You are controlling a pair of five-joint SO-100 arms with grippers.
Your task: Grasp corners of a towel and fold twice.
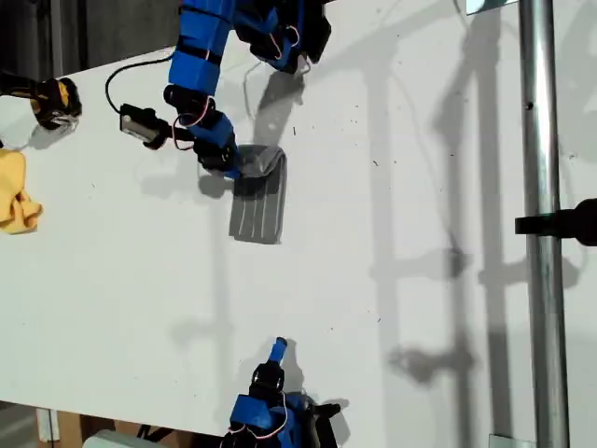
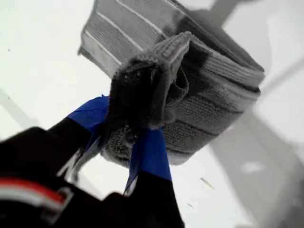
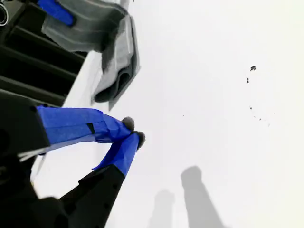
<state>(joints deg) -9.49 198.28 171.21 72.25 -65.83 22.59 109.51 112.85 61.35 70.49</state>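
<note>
The towel [image 1: 257, 201], grey with thin white stripes, lies folded into a small rectangle on the white table [image 1: 401, 308], at the upper middle of the exterior view. My first gripper [image 1: 233, 166] is shut on a bunched corner at the towel's far end, lifting it slightly. In the first wrist view that gripper [image 2: 137, 118] pinches a thick wad of the towel [image 2: 209, 95], and the rest hangs folded beyond it. My second gripper [image 1: 277, 350] rests near the table's near edge, well apart from the towel. It is shut [image 3: 134, 133] with nothing in it. The other corners are hidden in the folds.
A plain yellow cloth [image 1: 14, 191] lies at the exterior view's left edge, with a black and yellow object [image 1: 51, 98] behind it. A metal pole [image 1: 541, 233] with a black clamp [image 1: 569, 224] runs down the exterior view's right side.
</note>
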